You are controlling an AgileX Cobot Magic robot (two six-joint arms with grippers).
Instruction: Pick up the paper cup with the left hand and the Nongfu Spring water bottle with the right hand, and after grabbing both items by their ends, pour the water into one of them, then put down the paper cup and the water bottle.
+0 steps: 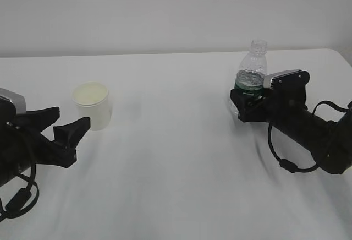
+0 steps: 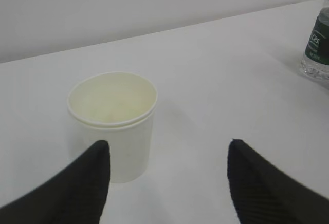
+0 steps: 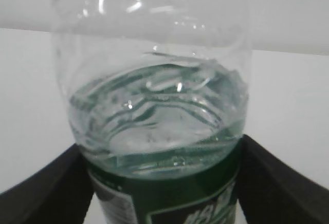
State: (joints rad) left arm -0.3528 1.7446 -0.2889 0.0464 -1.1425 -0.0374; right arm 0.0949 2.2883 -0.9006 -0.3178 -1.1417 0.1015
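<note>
Spread wide and empty, the left hand [image 1: 67, 134] sits just short of the paper cup [image 1: 92, 105], upright on the table [image 1: 176, 185]; light and crushable, it wants a gentle mid-wall hold. Rightward, the right hand [image 1: 246, 103] flanks the water bottle [image 1: 250, 80] at its label, fingers [image 3: 46, 188] beside it, contact unclear; thin, slick plastic, its water [image 3: 159, 111] partway up, likely flexes.

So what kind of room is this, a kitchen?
Probably a robot test room, not a kitchen: a bare white table, a plain wall, and only a paper cup and water bottle.

A plain white table [image 1: 176, 185] — smooth, bare-topped — meets a pale wall [image 1: 165, 9] behind.
</note>
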